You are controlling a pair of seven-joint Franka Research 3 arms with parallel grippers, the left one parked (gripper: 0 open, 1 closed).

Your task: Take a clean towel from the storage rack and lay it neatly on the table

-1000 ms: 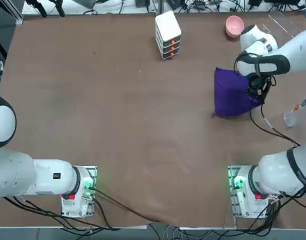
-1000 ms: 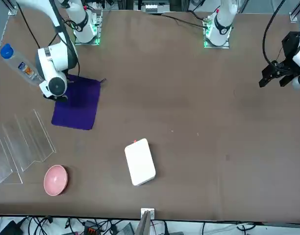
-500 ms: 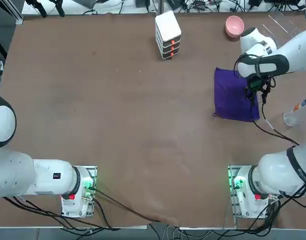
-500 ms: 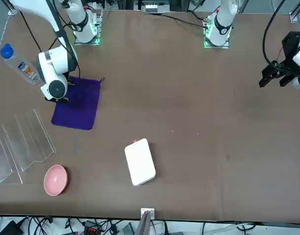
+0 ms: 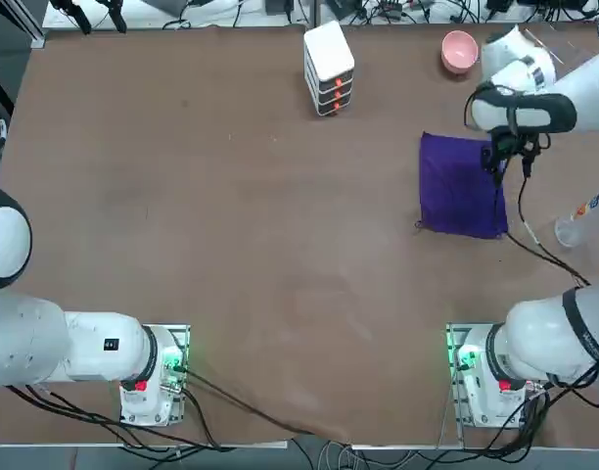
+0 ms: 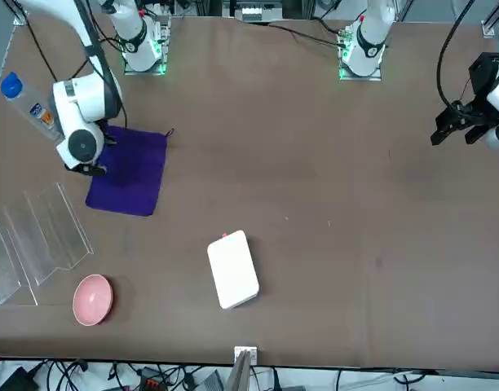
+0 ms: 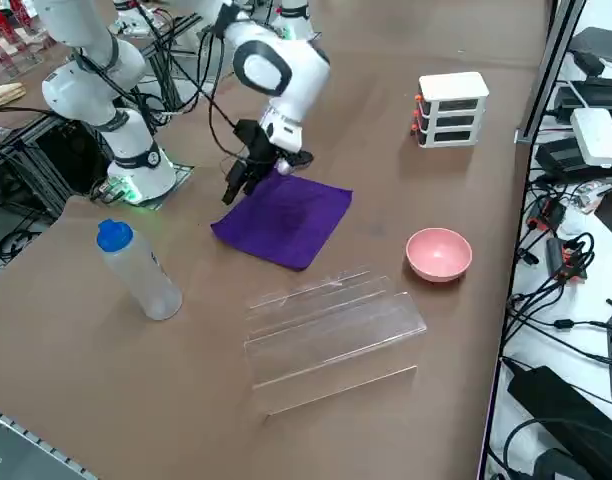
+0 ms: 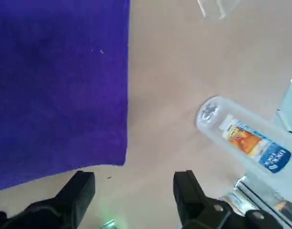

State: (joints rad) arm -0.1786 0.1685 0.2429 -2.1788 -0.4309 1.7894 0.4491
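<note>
text: none legible | bottle (image 8: 246,140) label: orange-and-blue print, unreadable

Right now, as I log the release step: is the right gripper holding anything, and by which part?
Nothing is held. The right gripper hangs with its jaws open and empty, just off the edge of the towel, which lies flat on the table.

cables (image 7: 546,260) off table edge, grey floor

My right arm (image 5: 534,103) is glossy white with rounded joints and a black band at the wrist. A black cable (image 5: 527,230) loops off it. My right gripper (image 8: 134,188) has matte black fingers (image 8: 186,191); green light glows on my base (image 5: 463,360), at five o'clock on the overhead view.
</note>
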